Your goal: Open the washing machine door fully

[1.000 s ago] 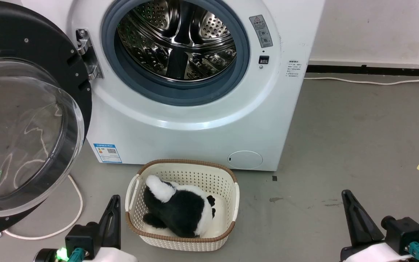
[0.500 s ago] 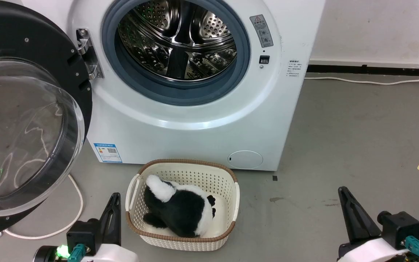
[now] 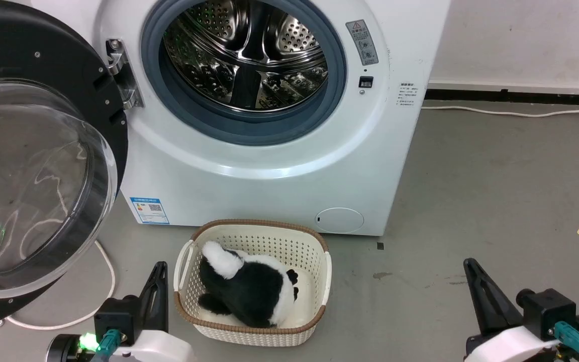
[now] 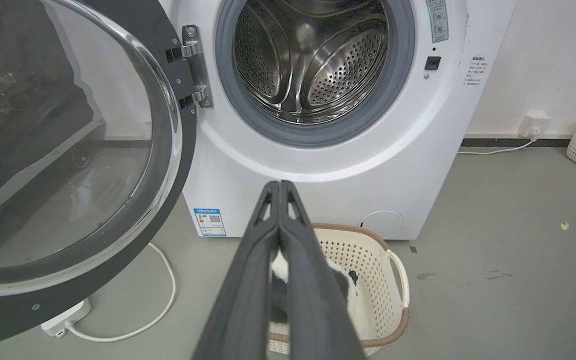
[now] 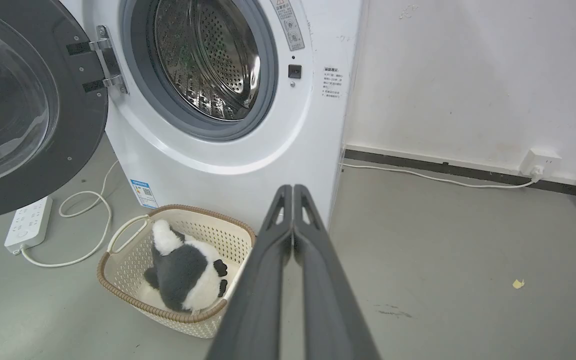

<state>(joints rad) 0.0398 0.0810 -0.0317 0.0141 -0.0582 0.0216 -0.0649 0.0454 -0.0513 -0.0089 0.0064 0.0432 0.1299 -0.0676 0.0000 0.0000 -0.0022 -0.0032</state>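
So the washing machine door [image 3: 38, 171] is swung wide open, hanging off its hinge [image 3: 121, 75] on the left of the white washing machine [image 3: 269, 176], glass bowl bulging toward the near side. The steel drum [image 3: 247, 55] is fully exposed. Just in front of the machine there's a cream laundry basket [image 3: 259, 223] on the grey floor with a black-and-white plush toy [image 3: 249, 289] inside. The left gripper [image 3: 160, 266] sits just left of the basket, fingers pressed together, gripping nothing. The right gripper [image 3: 468, 262] is well off to the right, also pinched closed and empty. Both are apart from the door.
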